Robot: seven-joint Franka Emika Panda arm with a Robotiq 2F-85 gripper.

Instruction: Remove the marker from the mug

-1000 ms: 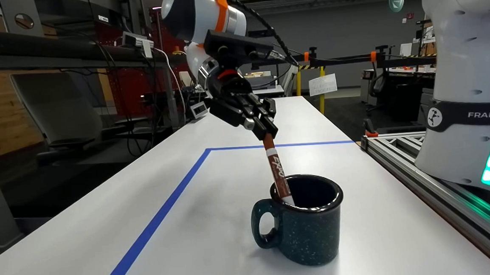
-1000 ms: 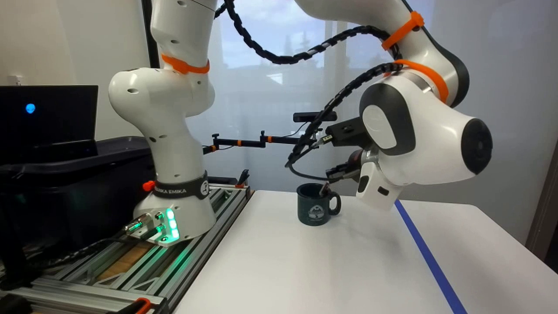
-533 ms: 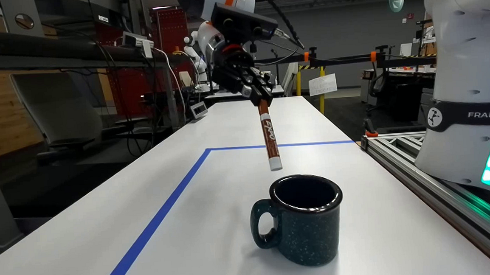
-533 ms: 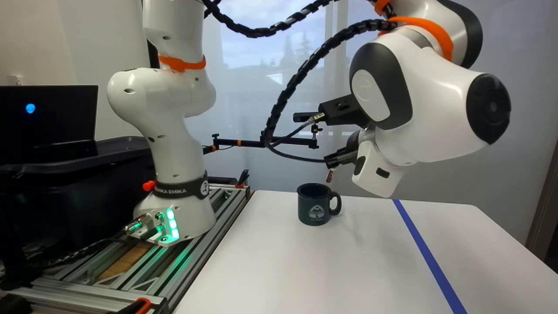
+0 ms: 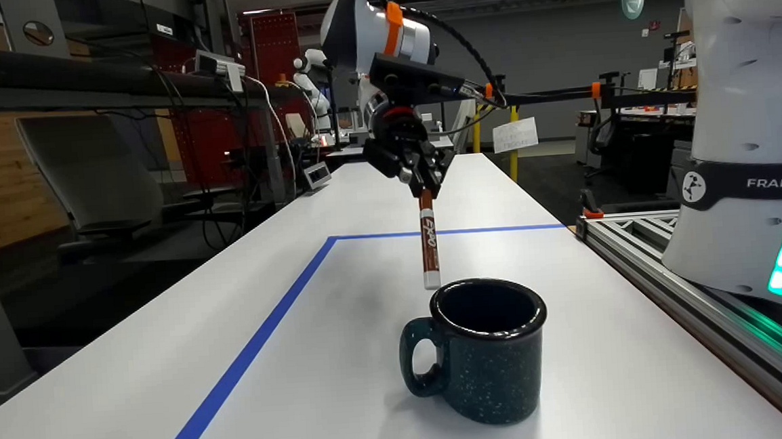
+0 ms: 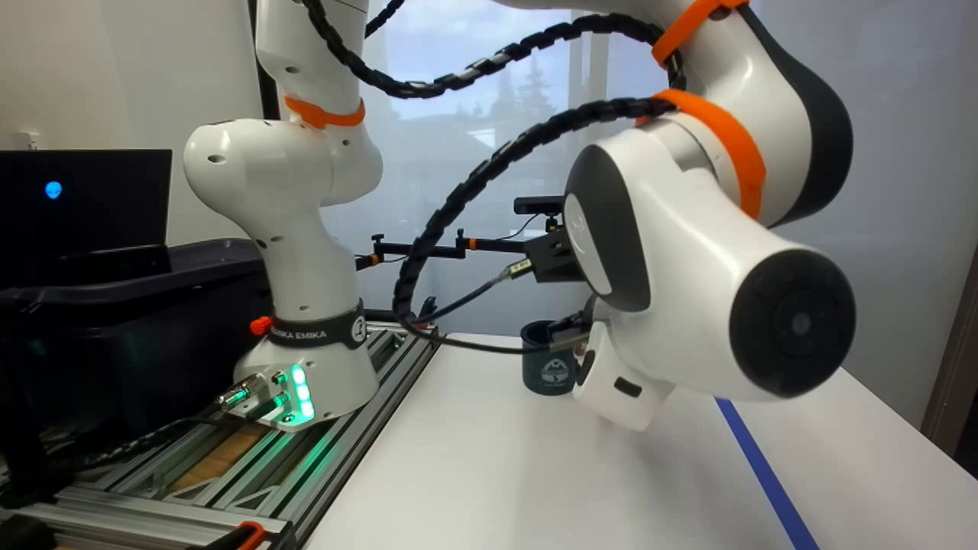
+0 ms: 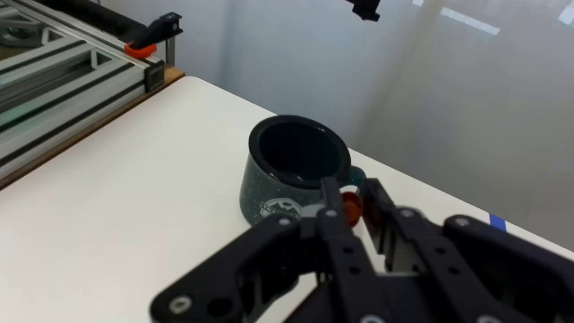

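The gripper [image 5: 425,193] is clamped on the red-brown end of the marker [image 5: 429,248] and sits lower than half a second ago; the marker, slanted then, now hangs nearly upright beneath it. A second ago its white end was inside the mug [image 5: 492,376]; now it is outside, near the rim, whether touching I cannot tell. Below the gripper the mug stands unmoved on the tabletop [image 5: 347,385], its opening showing dark inner wall; in the wrist view it lies beyond the gripper
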